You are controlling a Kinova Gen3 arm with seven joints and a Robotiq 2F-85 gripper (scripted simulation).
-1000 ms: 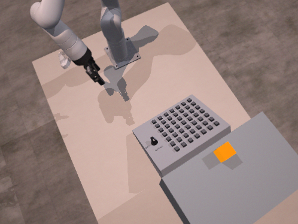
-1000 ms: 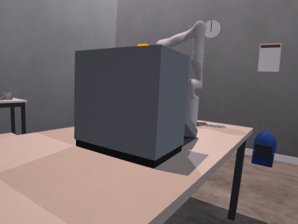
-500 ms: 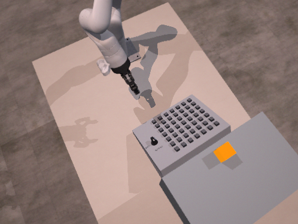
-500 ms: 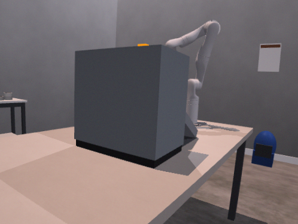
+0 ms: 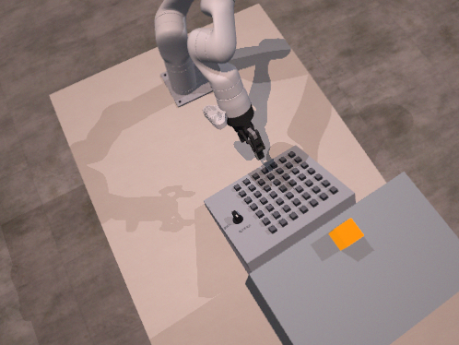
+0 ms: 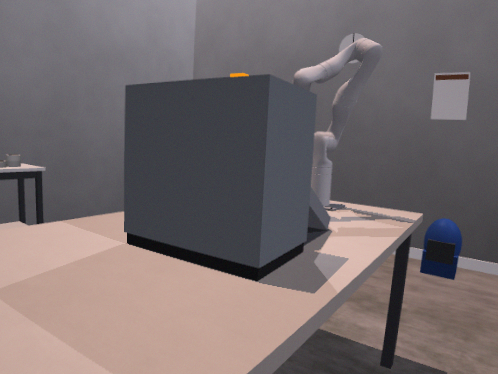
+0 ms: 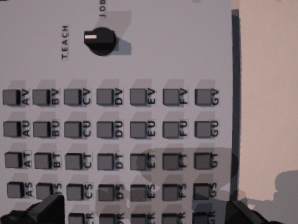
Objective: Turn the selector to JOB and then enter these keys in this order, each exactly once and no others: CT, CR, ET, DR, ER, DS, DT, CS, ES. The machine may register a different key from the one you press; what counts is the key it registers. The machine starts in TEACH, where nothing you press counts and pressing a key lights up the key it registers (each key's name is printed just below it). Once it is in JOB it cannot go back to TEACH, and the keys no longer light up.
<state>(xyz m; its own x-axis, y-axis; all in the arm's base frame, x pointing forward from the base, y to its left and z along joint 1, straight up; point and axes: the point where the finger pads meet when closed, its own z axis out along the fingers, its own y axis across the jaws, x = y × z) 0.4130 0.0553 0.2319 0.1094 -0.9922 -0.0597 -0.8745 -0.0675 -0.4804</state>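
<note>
Pointing to TEACH, the black selector (image 5: 237, 218) (image 7: 101, 41) sits at lower centre of the top view, on the grey key panel (image 5: 240, 244) (image 7: 150, 65); rightward and higher, my 1 gripper (image 5: 261, 156) (image 7: 146, 207) hangs with its fingers wide apart.

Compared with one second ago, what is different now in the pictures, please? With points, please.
The gripper (image 5: 262, 156) (image 7: 145, 212) has swung from the open tabletop near the arm's base to the near edge of the key panel (image 5: 227, 196) (image 7: 165, 65), the arm bending along with it. Nothing was visibly taken or let go. The panel, the selector (image 5: 237, 218) (image 7: 101, 41), the orange square (image 5: 347, 234) (image 6: 239, 75) and the big grey box (image 5: 369, 286) (image 6: 200, 165) stayed as they were.
</note>
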